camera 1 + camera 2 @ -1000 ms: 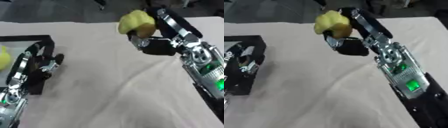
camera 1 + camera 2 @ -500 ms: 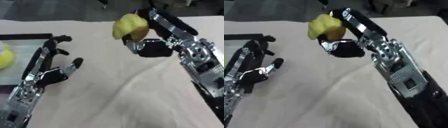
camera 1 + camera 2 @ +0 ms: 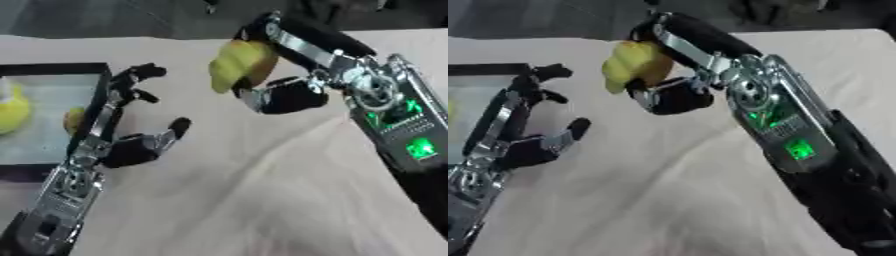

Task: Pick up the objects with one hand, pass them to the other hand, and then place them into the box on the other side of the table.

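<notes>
A yellow, lumpy fruit-like object (image 3: 238,66) hangs above the table, and my right hand (image 3: 289,92) is shut on it, fingers over its top and thumb under it. My left hand (image 3: 131,145) stands open a short way to its left, fingers stretched up and thumb spread toward the object, not touching it. A black-rimmed box (image 3: 52,66) lies at the left edge. In the box sit a yellow object (image 3: 13,112) and a smaller yellowish one (image 3: 74,120), the latter partly hidden by my left hand's fingers.
The table wears a beige cloth (image 3: 262,200) with a crease running through its middle. Dark shapes stand past the far edge (image 3: 131,15). My right forearm (image 3: 411,145), with green lights on it, fills the right side.
My right hand has carried the yellow object leftward and a little lower. My left hand has risen from beside the box, opened, and come closer to the object.
</notes>
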